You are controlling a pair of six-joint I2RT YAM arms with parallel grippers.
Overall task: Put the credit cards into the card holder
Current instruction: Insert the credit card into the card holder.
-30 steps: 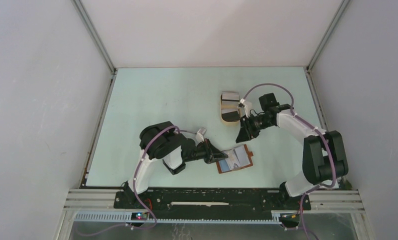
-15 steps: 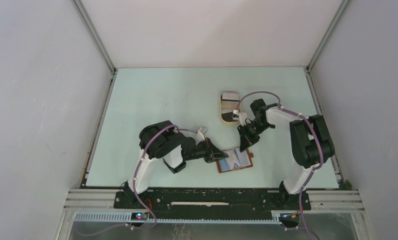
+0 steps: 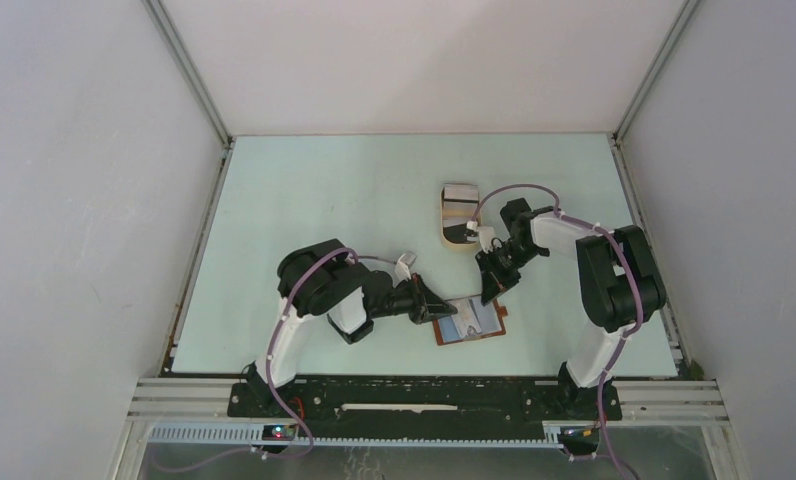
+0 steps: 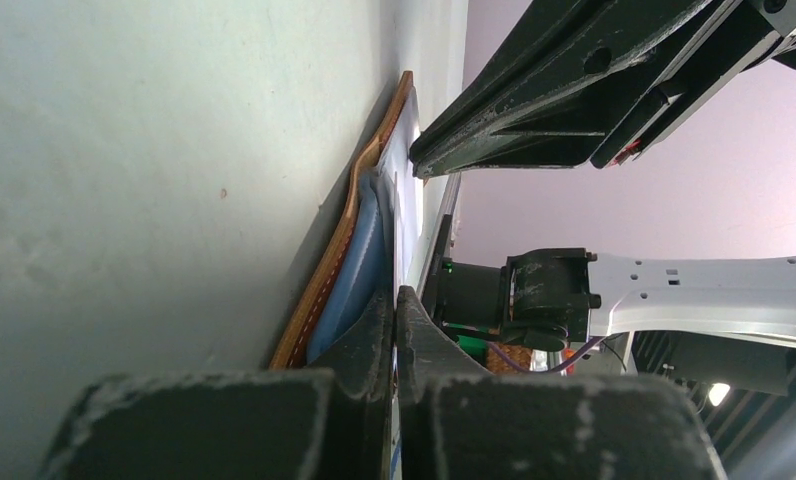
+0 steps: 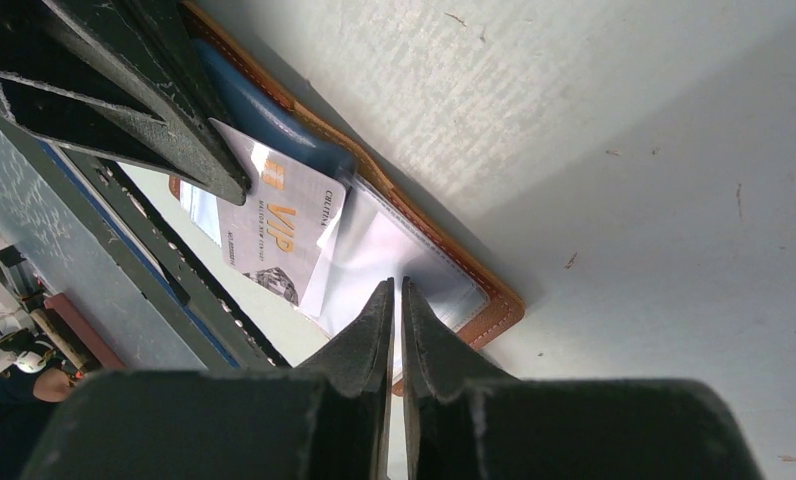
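Note:
The reddish-brown card holder (image 3: pixel 479 323) lies open on the table near the front. It holds a grey VIP card (image 5: pixel 279 225), a blue pocket (image 5: pixel 274 120) and a clear sleeve (image 5: pixel 394 245). My left gripper (image 3: pixel 439 312) is shut on the grey VIP card, with the blue pocket (image 4: pixel 359 260) beside its fingers. My right gripper (image 3: pixel 490 290) is over the holder's far edge with its jaws closed and no card in them. Its tips (image 5: pixel 396 285) point at the clear sleeve. More credit cards (image 3: pixel 461 192) lie in the tan tray.
The tan oval tray (image 3: pixel 444 215) stands just behind the holder, with a white card and a black card (image 3: pixel 461 234) in it. The right arm's forearm (image 4: pixel 694 290) crosses the left wrist view. Grey walls enclose the table on three sides.
The right gripper moved from beside the tray down to the far edge of the card holder, then stayed there. The left gripper kept its hold and barely moved.

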